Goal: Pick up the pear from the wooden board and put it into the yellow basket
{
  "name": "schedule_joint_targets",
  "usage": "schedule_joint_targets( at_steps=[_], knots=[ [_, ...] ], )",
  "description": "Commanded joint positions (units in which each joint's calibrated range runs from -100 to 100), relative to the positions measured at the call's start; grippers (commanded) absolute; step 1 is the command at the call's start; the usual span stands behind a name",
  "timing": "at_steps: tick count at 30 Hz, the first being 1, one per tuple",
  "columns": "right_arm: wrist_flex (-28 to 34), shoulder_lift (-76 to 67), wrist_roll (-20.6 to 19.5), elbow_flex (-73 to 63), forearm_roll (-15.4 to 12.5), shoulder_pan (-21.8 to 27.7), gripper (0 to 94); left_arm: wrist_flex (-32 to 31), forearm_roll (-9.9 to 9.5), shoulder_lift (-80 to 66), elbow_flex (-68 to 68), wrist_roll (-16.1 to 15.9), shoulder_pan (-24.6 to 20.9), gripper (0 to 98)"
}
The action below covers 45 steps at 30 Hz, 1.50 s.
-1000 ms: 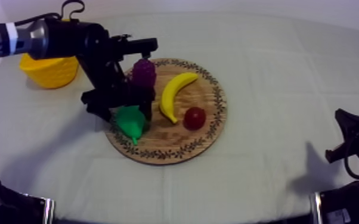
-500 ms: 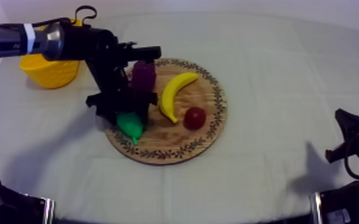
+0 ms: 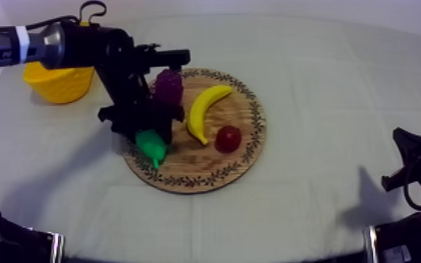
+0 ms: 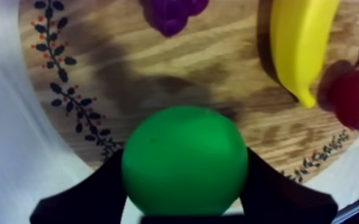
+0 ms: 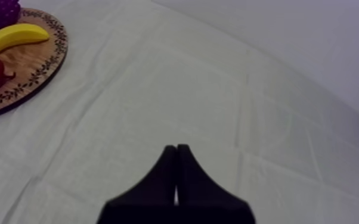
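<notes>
Left gripper (image 4: 183,192), black fingers pressed now on both sides of the smooth, round green plastic pear (image 4: 183,159); seen narrower from above than a second ago, hardly shifted. Grasp probably done, lift not yet. Below, round grainy wooden board with patterned rim (image 3: 245,150); behind, ribbed yellow plastic basket (image 3: 58,87). Beside: curved glossy yellow banana (image 3: 203,108), knobby purple bunch of grapes (image 3: 169,85), small shiny red fruit (image 3: 228,138).

Left gripper (image 4: 182,179) clamped, extended forward; right gripper (image 5: 176,156) closed, parked low.

One each: pear (image 3: 152,145), banana (image 3: 205,110), bunch of grapes (image 3: 169,85), small red fruit (image 3: 228,138), wooden board (image 3: 244,113), yellow basket (image 3: 56,87)
</notes>
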Motion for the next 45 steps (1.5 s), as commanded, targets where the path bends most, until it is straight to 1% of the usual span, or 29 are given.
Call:
schedule_joint_targets(
  at_steps=[1,5,18,22,26,30,34,41,45],
  knots=[
    [0.0,0.0,0.0,0.0,0.0,0.0,0.2,1.6,-0.18,-2.4,-0.8,0.2,0.1,50.0],
    [0.0,0.0,0.0,0.0,0.0,0.0,0.2,5.9,-1.18,-6.5,-3.8,1.1,0.5,50.2],
    [0.0,0.0,0.0,0.0,0.0,0.0,0.2,21.3,-5.35,-17.8,-16.2,4.6,0.7,49.8],
    [0.0,0.0,0.0,0.0,0.0,0.0,0.2,24.4,-5.95,-19.4,-19.7,5.0,0.6,50.0],
    [0.0,0.0,0.0,0.0,0.0,0.0,0.2,25.7,-6.24,-20.5,-21.7,5.1,0.0,50.1],
    [0.0,0.0,0.0,0.0,0.0,0.0,0.2,26.1,-6.6,-20.3,-22.3,4.4,-1.3,50.3],
    [0.0,0.0,0.0,0.0,0.0,0.0,0.2,26.2,-7.66,-19.5,-22.7,2.9,-3.5,50.5],
    [0.0,0.0,0.0,0.0,0.0,0.0,0.2,26.2,-9.66,-16.8,-24.6,-0.9,-9.5,50.2],
    [0.0,0.0,0.0,0.0,0.0,0.0,0.2,26.3,-10.07,-14.6,-28.3,-2.6,-13.4,50.2]
  ],
)
